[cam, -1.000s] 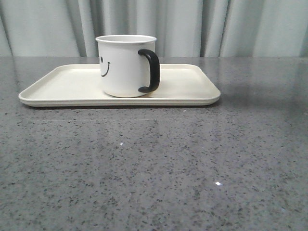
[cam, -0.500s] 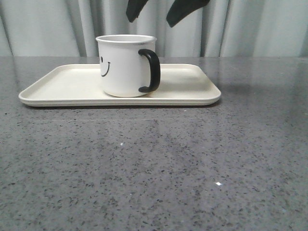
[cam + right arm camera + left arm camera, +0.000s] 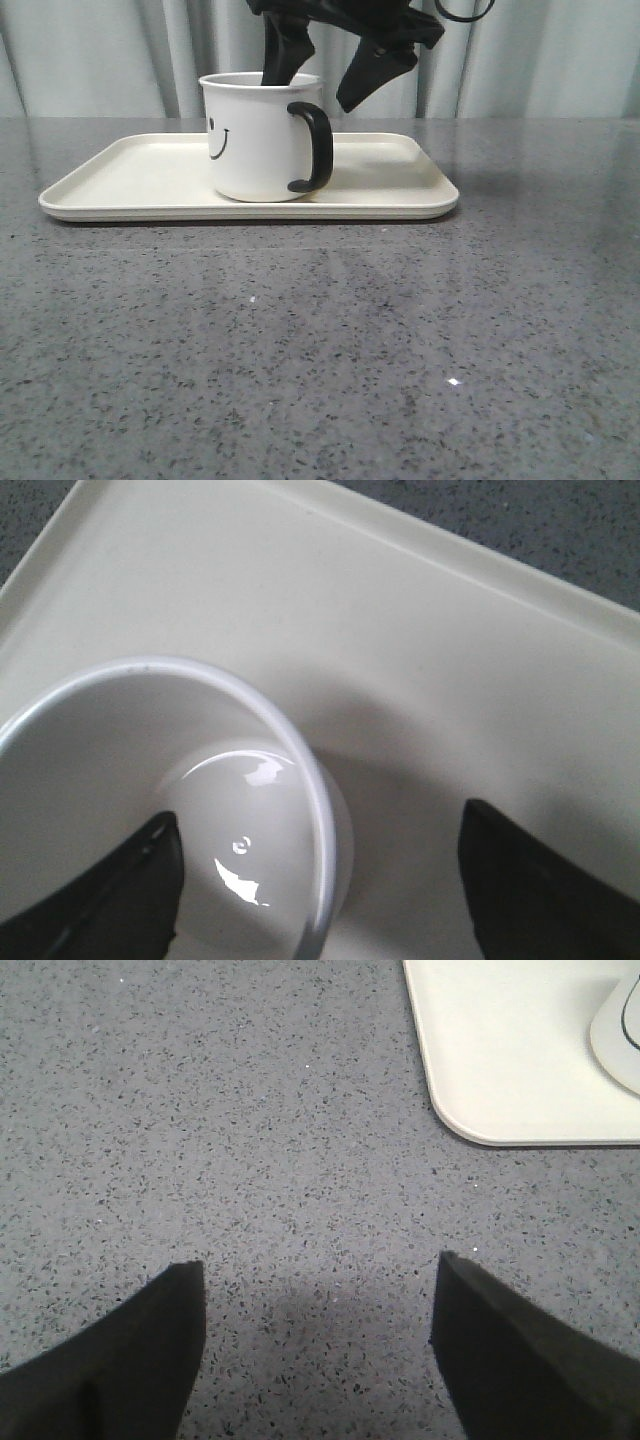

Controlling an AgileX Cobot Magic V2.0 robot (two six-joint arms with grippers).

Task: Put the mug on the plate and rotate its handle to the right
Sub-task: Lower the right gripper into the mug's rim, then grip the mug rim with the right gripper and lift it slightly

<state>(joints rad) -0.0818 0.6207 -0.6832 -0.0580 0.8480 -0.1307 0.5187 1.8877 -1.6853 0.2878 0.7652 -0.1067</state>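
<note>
White and upright, the mug [image 3: 262, 137] stands on the plate [image 3: 130, 180] a little left of the front view's centre, its smiley face turned to the frame's left and its black handle [image 3: 314, 147] facing the camera, angled toward the right. The cream plate lies flat on the speckled grey table [image 3: 320, 350], across the upper middle of the frame, in front of a pale curtain [image 3: 90, 55]. From the top edge the right gripper [image 3: 318, 78] reaches down with its jaws spread wide: one finger dips inside the mug's rim, the other hangs outside, above the handle. The right wrist view shows the same straddle over the mug's wall, with the mug empty. The left gripper [image 3: 318, 1340] is likewise wide apart, holding nothing, above bare table near a rounded plate corner.
</note>
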